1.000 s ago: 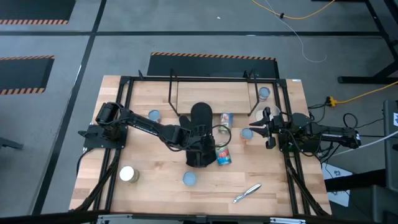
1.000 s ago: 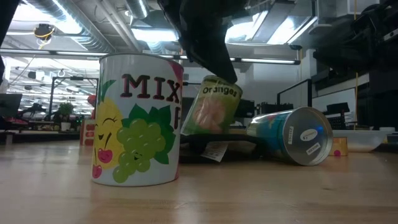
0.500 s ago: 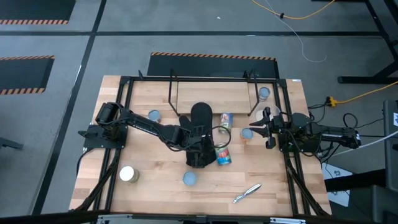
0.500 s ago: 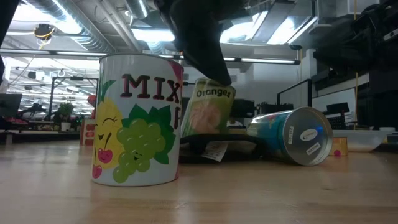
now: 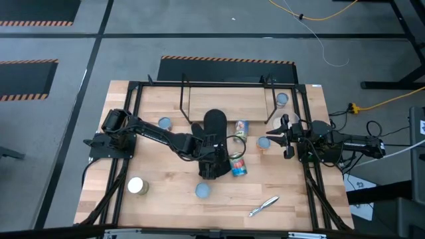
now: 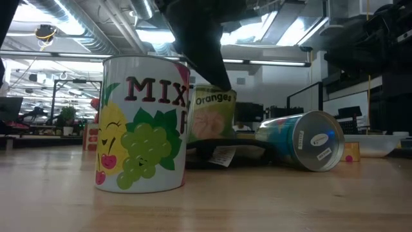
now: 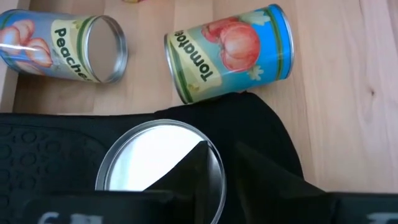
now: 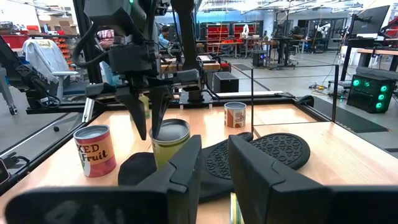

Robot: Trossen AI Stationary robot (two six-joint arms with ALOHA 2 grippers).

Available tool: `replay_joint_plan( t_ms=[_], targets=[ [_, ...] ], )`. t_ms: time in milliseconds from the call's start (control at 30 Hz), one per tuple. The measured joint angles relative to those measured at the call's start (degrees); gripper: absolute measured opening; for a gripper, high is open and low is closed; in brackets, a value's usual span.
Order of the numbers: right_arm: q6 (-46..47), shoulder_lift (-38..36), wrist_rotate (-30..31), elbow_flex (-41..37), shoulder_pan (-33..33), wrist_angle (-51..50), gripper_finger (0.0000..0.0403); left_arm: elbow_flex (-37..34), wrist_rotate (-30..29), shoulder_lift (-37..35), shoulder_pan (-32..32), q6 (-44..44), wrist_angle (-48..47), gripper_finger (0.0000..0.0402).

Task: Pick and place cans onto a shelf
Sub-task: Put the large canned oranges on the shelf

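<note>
We observe the left gripper (image 8: 149,118) closing on the upright green-labelled oranges can (image 6: 214,115); the right gripper (image 5: 287,137) hangs released.

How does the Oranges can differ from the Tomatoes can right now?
The Oranges can stands upright on the black mat, with the left pincer at its rim; the Tomatoes can lies on its side on the wood, untouched. The Oranges label is green, the Tomatoes label blue with a red fruit picture. Both are small tins of like size.
</note>
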Motion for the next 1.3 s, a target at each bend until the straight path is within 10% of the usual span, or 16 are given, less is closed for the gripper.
replay_joint_plan(
  t_ms=[267,1300],
  targets=[
    [-0.01,0.00,0.02,-0.01,-0.01,-0.02,0.0084,0.00,-0.07,0.00,0.00,-0.15,-1.20,0.0005],
    [0.01,0.00,0.00,0.01,-0.01,-0.01,0.0084,16.79,-0.46,0.24,6.68,7.98,-5.94,0.0000]
  ],
)
